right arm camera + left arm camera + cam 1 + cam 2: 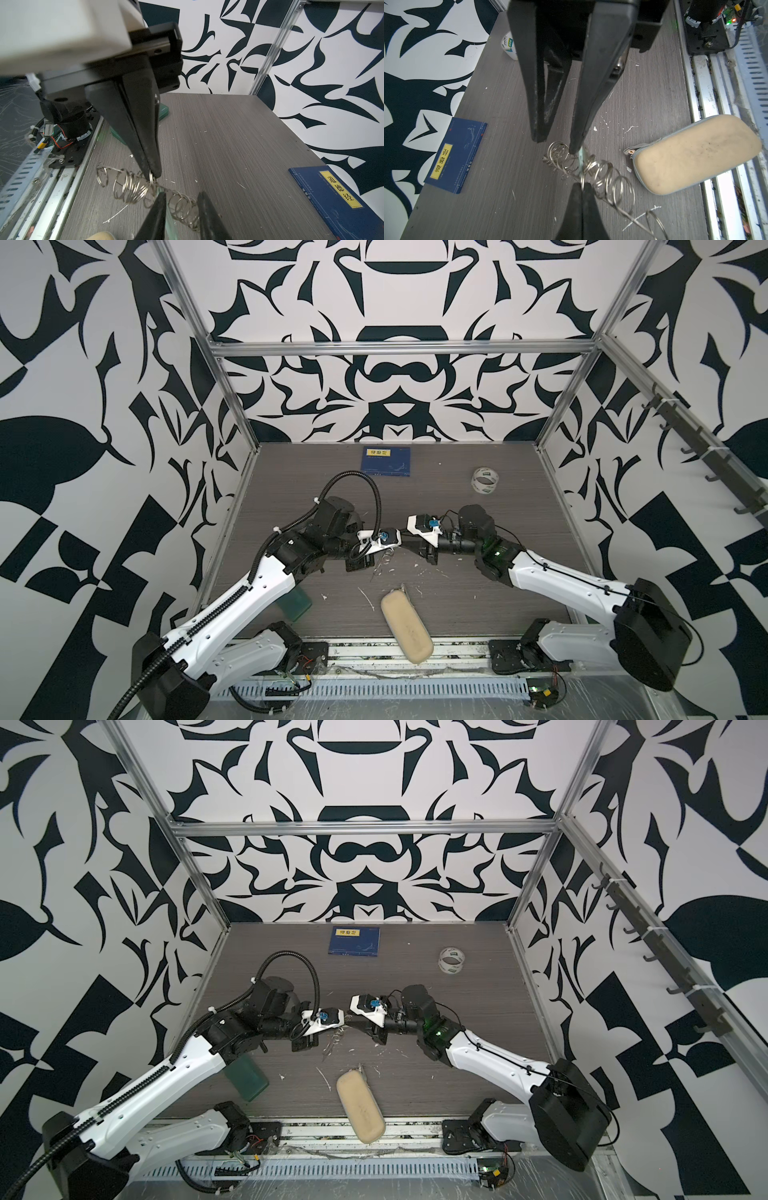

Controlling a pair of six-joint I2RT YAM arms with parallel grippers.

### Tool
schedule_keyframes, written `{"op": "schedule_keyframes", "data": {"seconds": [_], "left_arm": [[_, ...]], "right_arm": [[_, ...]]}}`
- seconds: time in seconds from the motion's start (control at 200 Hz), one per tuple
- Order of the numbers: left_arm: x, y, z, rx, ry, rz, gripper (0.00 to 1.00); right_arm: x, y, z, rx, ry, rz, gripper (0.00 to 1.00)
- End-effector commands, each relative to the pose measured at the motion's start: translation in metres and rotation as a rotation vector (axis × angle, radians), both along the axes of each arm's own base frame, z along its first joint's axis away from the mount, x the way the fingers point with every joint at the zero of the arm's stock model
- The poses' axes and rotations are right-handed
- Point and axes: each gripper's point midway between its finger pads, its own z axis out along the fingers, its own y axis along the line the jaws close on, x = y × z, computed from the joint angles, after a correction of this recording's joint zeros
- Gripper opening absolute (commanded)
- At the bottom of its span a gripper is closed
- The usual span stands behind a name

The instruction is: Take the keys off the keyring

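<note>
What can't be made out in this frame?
- Keys: only a pale sliver, maybe one, hidden by a right gripper finger, left wrist view.
- Right gripper's hold: keyring rings between its fingers, contact unclear, right wrist view.
- Keyring in both top views: too small, partly under the left arm.
- Green box: partly under the left arm, in a top view.

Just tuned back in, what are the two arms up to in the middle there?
Both arms meet mid-table over the keyring, a chain of wire rings. The left hand is pinched shut on one ring. The right hand faces it, fingers apart with several rings between them; whether it grips them I cannot tell. A pale sliver by its fingertip may be a key, mostly hidden. I see no key lying loose.
</note>
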Motion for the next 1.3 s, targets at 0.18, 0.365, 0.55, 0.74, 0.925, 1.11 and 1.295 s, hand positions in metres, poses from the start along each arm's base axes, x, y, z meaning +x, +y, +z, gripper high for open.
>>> {"op": "schedule_keyframes", "data": {"seconds": [0.18,0.365,0.55,0.74,0.925,1.11,1.295], "left_arm": [[-0.001,-0.005,0.002,-0.026,0.039,0.008,0.0],[-0.001,-0.009,0.004,-0.047,0.084,0.027,0.0],[0.001,-0.016,0.008,-0.09,0.121,0.046,0.0],[0.007,-0.02,0.018,-0.14,0.142,0.087,0.0],[0.005,-0.026,0.029,-0.2,0.141,0.067,0.0],[0.002,-0.028,0.036,-0.237,0.11,0.033,0.0],[0.001,-0.029,0.041,-0.244,0.099,0.024,0.0]], "right_arm": [[-0.01,0.012,0.014,0.01,-0.019,0.058,0.28],[-0.013,0.012,0.008,-0.001,-0.015,0.061,0.28],[-0.012,0.015,0.007,-0.018,-0.021,0.074,0.28],[-0.015,0.016,0.002,-0.041,-0.02,0.091,0.26],[-0.022,0.015,-0.001,-0.051,-0.003,0.123,0.21],[-0.032,0.014,-0.004,-0.071,0.025,0.179,0.21],[-0.036,0.012,-0.013,-0.128,0.043,0.203,0.17]]}}
